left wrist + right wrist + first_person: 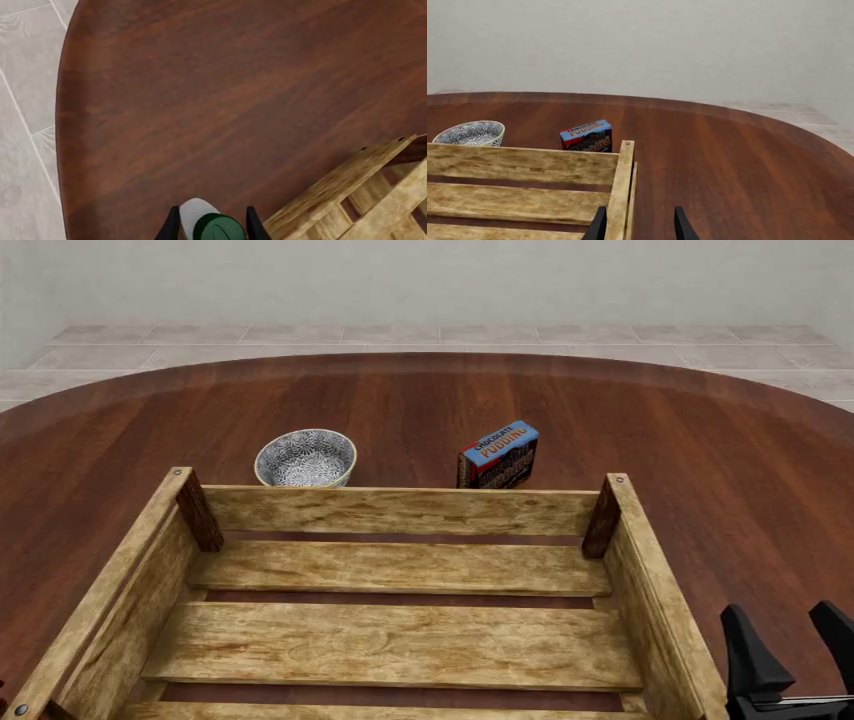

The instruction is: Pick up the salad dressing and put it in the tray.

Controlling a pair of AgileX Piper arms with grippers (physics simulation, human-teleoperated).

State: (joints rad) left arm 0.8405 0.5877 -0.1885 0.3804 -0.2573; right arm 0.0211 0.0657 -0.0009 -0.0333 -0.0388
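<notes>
Bottle of whitish translucent salad dressing (pixel 197 212), green-capped, sits between my left gripper (pixel 212 227) fingers, not yet clamped, beside the light-wood slatted tray (pixel 347 200). Probably light, slippery; I'd grip below the cap. Right gripper (pixel 639 225) gapes empty.

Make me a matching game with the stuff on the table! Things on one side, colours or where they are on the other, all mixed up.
Things:
1. bottle
2. bowl
3. box
4. crate

Matches:
A. light wood with darker corner posts
B. blue and red, behind the crate's far wall
C. between the left gripper's fingers, green cap
D. blue-and-white pattern, left of the box

Pairs: 1-C, 2-D, 3-B, 4-A
</notes>
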